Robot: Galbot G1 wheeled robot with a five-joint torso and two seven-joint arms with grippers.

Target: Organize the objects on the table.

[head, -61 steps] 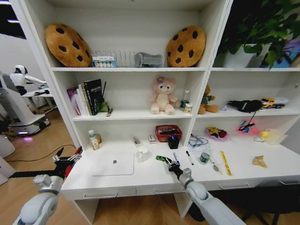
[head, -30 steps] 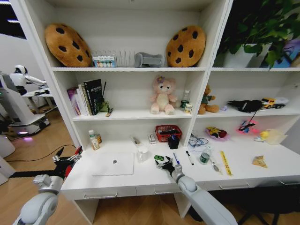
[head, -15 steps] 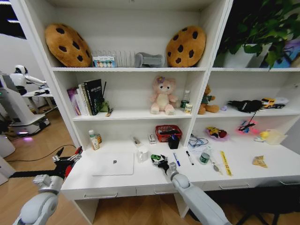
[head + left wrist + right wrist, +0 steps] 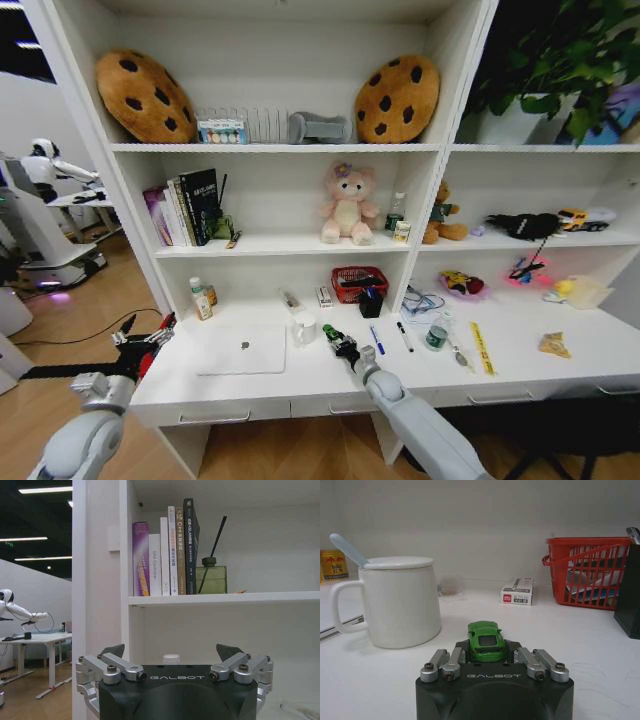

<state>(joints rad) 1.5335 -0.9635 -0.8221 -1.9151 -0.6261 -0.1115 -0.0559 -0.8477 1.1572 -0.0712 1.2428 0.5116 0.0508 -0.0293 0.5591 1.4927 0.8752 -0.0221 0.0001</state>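
My right gripper (image 4: 337, 341) is shut on the tiny green toy car (image 4: 486, 641) and holds it low over the white table (image 4: 300, 378), just right of a white lidded mug (image 4: 304, 328). In the right wrist view the car sits between the folded fingers of the right gripper (image 4: 486, 654), with the mug (image 4: 400, 602) close on the left. The silver laptop (image 4: 242, 350) lies closed left of the mug. Two pens (image 4: 375, 340) and the small round tin (image 4: 436, 338) lie to the right. My left gripper (image 4: 140, 335) hangs open off the table's left end, empty.
A red basket (image 4: 357, 283) and a black pen holder (image 4: 371, 300) stand at the back of the table, with a small box (image 4: 517, 591) beside them. A small bottle (image 4: 201, 298) stands back left. Shelves with books (image 4: 165, 552) and plush toys rise above.
My right gripper has moved leftward and down to the green toy car beside the mug and closed on it. The left arm has stayed still.
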